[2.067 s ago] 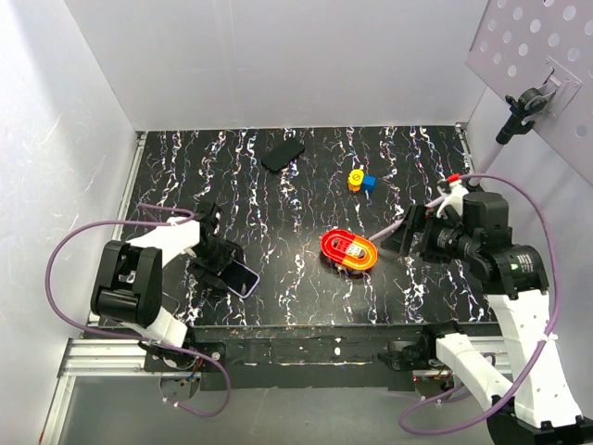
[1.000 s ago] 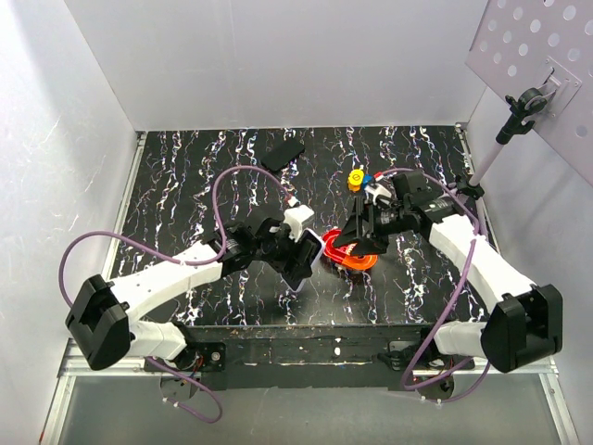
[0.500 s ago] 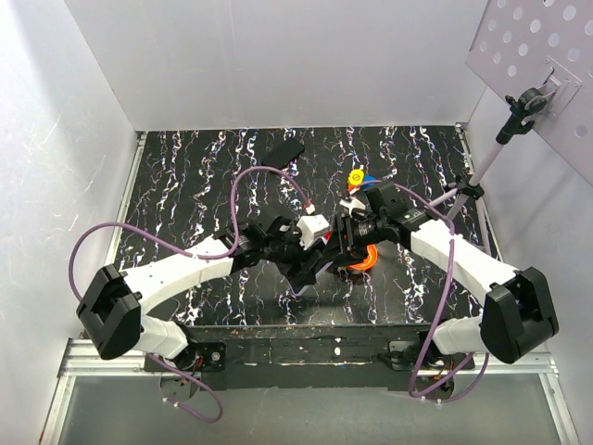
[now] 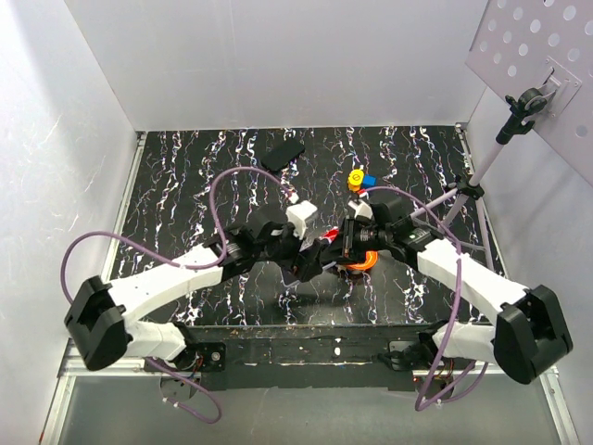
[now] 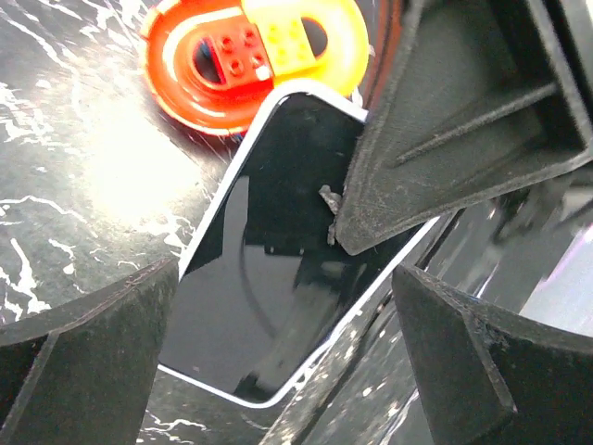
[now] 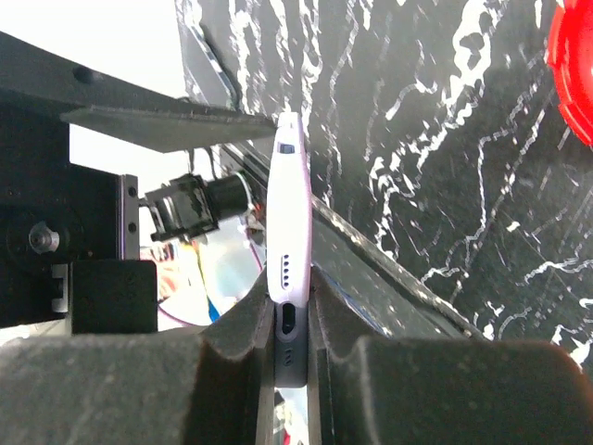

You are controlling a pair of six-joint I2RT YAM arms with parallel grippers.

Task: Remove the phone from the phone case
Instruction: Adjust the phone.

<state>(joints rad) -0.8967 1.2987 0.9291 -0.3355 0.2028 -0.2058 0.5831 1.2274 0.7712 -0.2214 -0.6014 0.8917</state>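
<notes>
- Shows the phone (image 5: pixel 264 264), dark screen toward the left wrist camera, seated in its pale lilac phone case (image 6: pixel 285 213), with the case rim running along every screen edge in view.
- Finds it lifted clear of the black marbled tabletop (image 4: pixel 185 185), over the middle and somewhat nearer the near edge than the far one.
- Brings both arms together at that spot, one reaching in from each near corner.
- Holds the left gripper (image 5: pixel 285 273) open across the phone's width, one of its fingers (image 5: pixel 93 343) beside each long edge.
- Pinches one end of the phone across its thickness with the right gripper (image 6: pixel 287 324). The padded fingers (image 6: pixel 222 371) press on front and back, just beside the charging port and speaker holes.
- Shows one right finger in the left wrist view too, lying over the screen's upper right part.
- Places an orange oval dish (image 5: pixel 171 88) just beside the phone, on the side toward the right edge.
- Holds a red brick (image 5: pixel 236 57) and a yellow brick (image 5: pixel 285 39) side by side in that dish.
- Leaves a small yellow and blue toy (image 4: pixel 357 178) farther back, right of centre.
- Leaves a flat black slab (image 4: pixel 283 154) near the middle of the far edge, well apart from both grippers.
</notes>
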